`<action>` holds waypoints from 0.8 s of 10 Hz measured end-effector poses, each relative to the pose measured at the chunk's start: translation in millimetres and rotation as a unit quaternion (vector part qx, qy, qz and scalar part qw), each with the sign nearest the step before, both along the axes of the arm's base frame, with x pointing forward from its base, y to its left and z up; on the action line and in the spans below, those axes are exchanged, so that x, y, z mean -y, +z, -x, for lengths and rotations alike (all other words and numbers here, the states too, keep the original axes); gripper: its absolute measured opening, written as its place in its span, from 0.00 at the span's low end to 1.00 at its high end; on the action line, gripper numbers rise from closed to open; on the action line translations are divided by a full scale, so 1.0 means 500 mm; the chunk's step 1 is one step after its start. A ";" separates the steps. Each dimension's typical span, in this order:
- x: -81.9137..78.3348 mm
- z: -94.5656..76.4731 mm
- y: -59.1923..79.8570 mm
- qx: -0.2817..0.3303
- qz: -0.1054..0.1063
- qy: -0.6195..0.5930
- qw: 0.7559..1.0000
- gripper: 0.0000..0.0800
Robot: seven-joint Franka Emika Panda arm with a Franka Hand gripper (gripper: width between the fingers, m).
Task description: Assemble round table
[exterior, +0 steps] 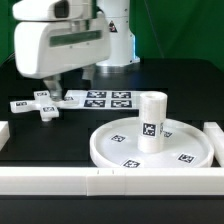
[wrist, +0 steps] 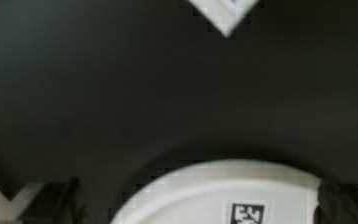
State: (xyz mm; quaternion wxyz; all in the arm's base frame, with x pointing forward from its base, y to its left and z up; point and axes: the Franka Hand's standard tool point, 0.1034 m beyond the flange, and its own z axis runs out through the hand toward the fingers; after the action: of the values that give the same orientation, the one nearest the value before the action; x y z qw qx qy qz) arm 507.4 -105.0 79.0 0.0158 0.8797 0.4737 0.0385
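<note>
- So far, the leg (exterior: 150, 120) stands upright at the middle of the round disc (exterior: 105, 150); whether it is fully seated, I cannot tell
- Left to do, by my judgement: the cross-shaped foot (exterior: 38, 104) lies flat on the table (exterior: 60, 140), well apart from the disc and beside the marker board (exterior: 106, 99); it has yet to join the leg
- Above the foot hangs the gripper (wrist: 197, 205), its fingers (wrist: 51, 200) spread, pinching nothing
- All three parts are white plastic with black-and-white square tags; the disc is rimmed, the leg short and cylindrical
</note>
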 end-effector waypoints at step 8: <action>0.028 0.104 -0.024 -0.019 0.001 -0.006 1.000 0.81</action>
State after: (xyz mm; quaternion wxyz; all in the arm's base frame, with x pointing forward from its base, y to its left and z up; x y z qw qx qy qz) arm 455.4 -118.9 67.0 0.0074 0.8831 0.4687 0.0210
